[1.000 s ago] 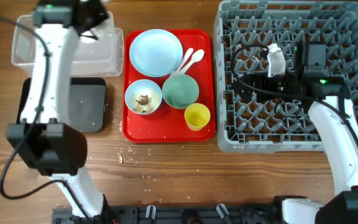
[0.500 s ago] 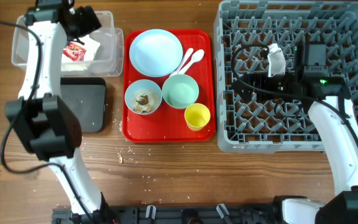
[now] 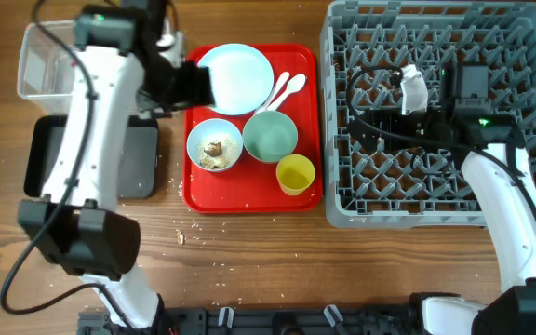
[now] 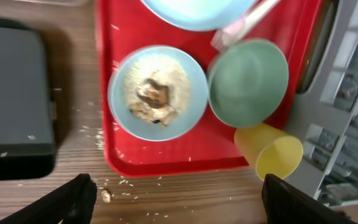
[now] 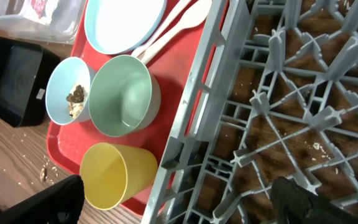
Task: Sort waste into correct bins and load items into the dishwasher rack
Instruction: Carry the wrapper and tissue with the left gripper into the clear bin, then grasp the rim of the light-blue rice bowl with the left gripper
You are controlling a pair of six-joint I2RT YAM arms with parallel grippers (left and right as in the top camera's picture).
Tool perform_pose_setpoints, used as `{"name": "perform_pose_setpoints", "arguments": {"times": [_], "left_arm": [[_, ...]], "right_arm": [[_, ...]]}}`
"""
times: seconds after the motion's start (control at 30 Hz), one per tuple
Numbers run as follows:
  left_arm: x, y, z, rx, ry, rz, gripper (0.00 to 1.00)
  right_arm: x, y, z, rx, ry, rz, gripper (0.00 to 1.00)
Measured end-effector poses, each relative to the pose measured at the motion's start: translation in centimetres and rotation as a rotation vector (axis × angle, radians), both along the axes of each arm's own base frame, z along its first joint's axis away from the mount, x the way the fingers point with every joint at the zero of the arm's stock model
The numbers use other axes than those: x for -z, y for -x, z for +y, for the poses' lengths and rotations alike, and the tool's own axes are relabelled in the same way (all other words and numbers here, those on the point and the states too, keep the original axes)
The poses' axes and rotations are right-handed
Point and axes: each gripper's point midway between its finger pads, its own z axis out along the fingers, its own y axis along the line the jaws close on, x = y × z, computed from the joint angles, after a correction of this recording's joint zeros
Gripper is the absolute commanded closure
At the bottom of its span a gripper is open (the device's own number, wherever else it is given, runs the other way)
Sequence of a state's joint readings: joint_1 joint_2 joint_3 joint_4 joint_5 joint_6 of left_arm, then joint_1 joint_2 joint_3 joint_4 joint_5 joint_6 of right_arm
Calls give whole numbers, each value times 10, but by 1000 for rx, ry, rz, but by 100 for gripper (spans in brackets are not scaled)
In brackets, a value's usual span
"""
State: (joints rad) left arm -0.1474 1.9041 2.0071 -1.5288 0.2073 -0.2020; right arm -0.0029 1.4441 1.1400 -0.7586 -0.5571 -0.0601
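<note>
My left gripper (image 3: 198,86) hangs open and empty above the red tray's left side. In the left wrist view its fingers (image 4: 61,202) frame bare wood below the pale blue bowl of beige scraps (image 4: 158,93). Beside that bowl are the empty pale bowl (image 4: 248,81) and the yellow cup (image 4: 272,152). The plate (image 3: 234,77) and the white spoons (image 3: 287,88) lie at the tray's back. A red wrapper (image 5: 39,6) shows in the clear tub (image 3: 49,60). The black tray (image 3: 133,158) lies in front of the tub. My right gripper (image 3: 366,126) stands open over the grey rack (image 3: 445,195).
The red tray (image 3: 249,197) sits between the bins and the rack. Crumbs (image 3: 180,237) are scattered on the wood in front of it, with one larger scrap (image 4: 106,196). The rack's upright pegs (image 5: 291,93) fill its floor.
My left gripper opened over the clear tub, left the wrapper there, and swung right to the red tray. The right arm has stayed still.
</note>
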Motion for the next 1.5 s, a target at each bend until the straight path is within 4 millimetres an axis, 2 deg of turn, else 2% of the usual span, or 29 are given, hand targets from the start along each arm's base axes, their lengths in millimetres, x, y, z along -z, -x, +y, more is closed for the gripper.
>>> {"name": "perform_pose_setpoints", "arguments": {"times": [0.03,0.07,0.17,0.2,0.27,0.3,0.37,0.53,0.63,0.8,0.93,1.0,1.17,1.23,1.3,1.37,1.5], "left_arm": [[11,7,-17,48,-4,25,15],[17,8,-26,70,-4,23,16],[45,5,-50,91,3,11,19],[53,-1,-60,102,13,-22,21],[71,-7,-75,125,21,-58,23],[84,-2,-84,145,13,-55,28],[94,-3,-89,158,-2,-74,32],[101,-23,-87,104,-21,-155,37],[107,-23,-83,18,-28,-140,42],[124,-21,-71,-168,-57,-111,42],[129,-37,-70,-280,-43,-175,50],[132,-37,-65,-306,-61,-175,55],[134,-42,-55,-366,-105,-201,55],[145,-42,-54,-373,-122,-181,56],[164,-39,-52,-373,-152,-143,61],[169,-38,-51,-376,-157,-133,65],[176,-38,-51,-386,-162,-119,90]], "right_arm": [[0,0,0,3,-2,3,9],[0,1,0,2,-1,4,10],[1,3,0,6,-3,18,10],[0,4,0,6,-3,17,9],[-9,8,0,6,-3,-4,8],[-16,11,0,6,-3,-21,8],[-20,13,-1,10,4,-35,8],[-19,12,-4,19,21,-34,8],[-19,12,-4,19,21,-35,8],[-19,12,-5,21,24,-36,8],[-19,10,-5,23,26,-43,8],[-19,10,-5,23,26,-43,8],[-20,10,-5,23,27,-44,8],[-20,10,-5,22,27,-46,8],[-20,9,-5,23,26,-46,8],[-20,9,-5,23,26,-46,8],[-20,9,-5,23,27,-47,7]]}}
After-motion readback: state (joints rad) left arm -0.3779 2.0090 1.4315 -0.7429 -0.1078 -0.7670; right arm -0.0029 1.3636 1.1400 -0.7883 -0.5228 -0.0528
